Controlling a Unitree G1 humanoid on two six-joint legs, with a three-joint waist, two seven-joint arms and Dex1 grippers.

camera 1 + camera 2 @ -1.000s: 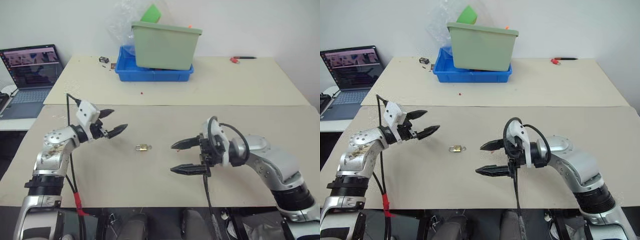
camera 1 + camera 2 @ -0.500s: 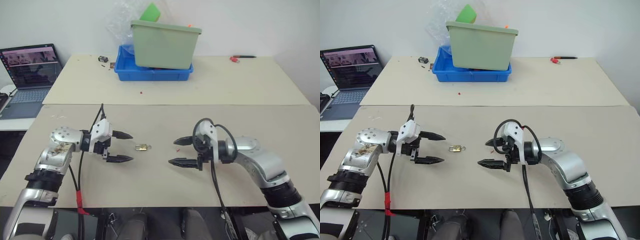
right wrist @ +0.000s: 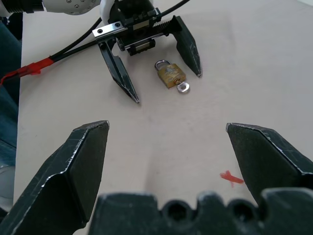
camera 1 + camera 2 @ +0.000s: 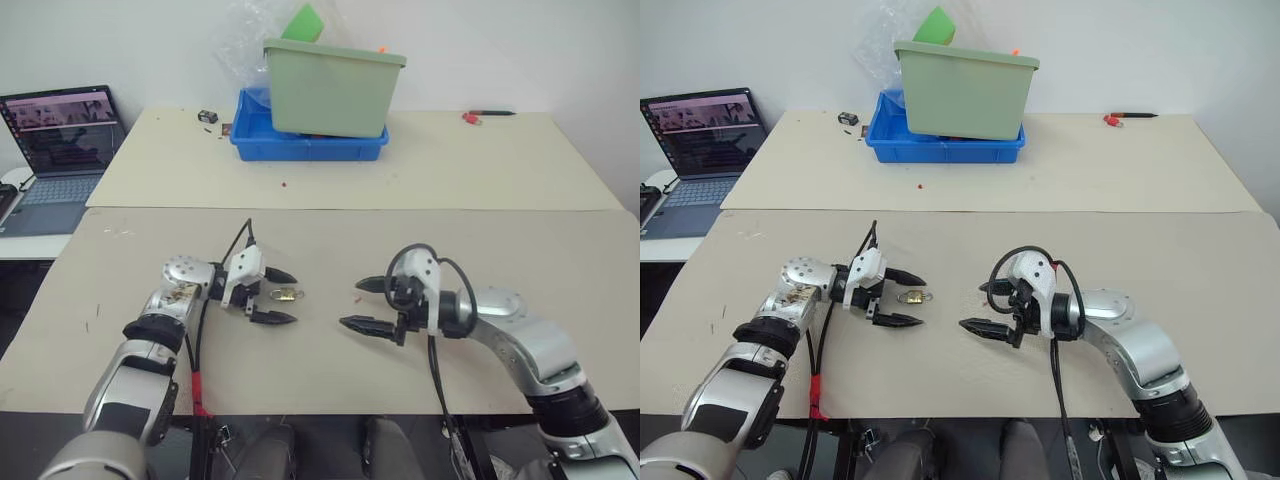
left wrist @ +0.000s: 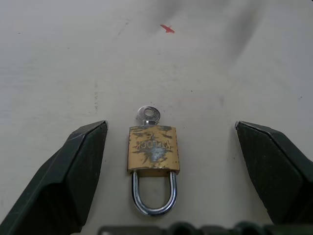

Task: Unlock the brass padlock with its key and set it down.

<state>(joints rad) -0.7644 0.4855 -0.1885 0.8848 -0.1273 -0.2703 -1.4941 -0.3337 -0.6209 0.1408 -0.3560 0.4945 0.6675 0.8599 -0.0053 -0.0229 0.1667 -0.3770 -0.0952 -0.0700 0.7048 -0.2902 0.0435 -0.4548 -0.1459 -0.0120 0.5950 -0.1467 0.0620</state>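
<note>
Right now the brass padlock (image 5: 153,155) lies flat on the near table (image 4: 330,370), its silvery shackle (image 5: 153,195) turned toward the left gripper (image 4: 282,296) and a small silver key (image 5: 148,114) sticking out of the other end of its body. The left gripper sits low over the table with its fingers (image 5: 58,178) spread wide, one on each side of the padlock and neither touching it; the padlock lies in the gap between them, loose on the surface.

Across from it, the right gripper (image 4: 365,304) hovers near the table and points back toward the padlock, well apart from it. Its fingers (image 3: 73,169) are likewise spread wide and hold nothing. A small red mark (image 3: 231,178) shows on the table just ahead of the right gripper, between it and the padlock.

On the far table (image 4: 480,170) a green bin (image 4: 333,88) rests in a blue tray (image 4: 308,146), with a crumpled clear bag (image 4: 245,40) behind them. A red and black pen (image 4: 487,117) lies toward the far right side, and a tiny red speck (image 4: 285,184) sits in front of the tray. An open laptop (image 4: 58,150) stands off to the left on a separate surface.
</note>
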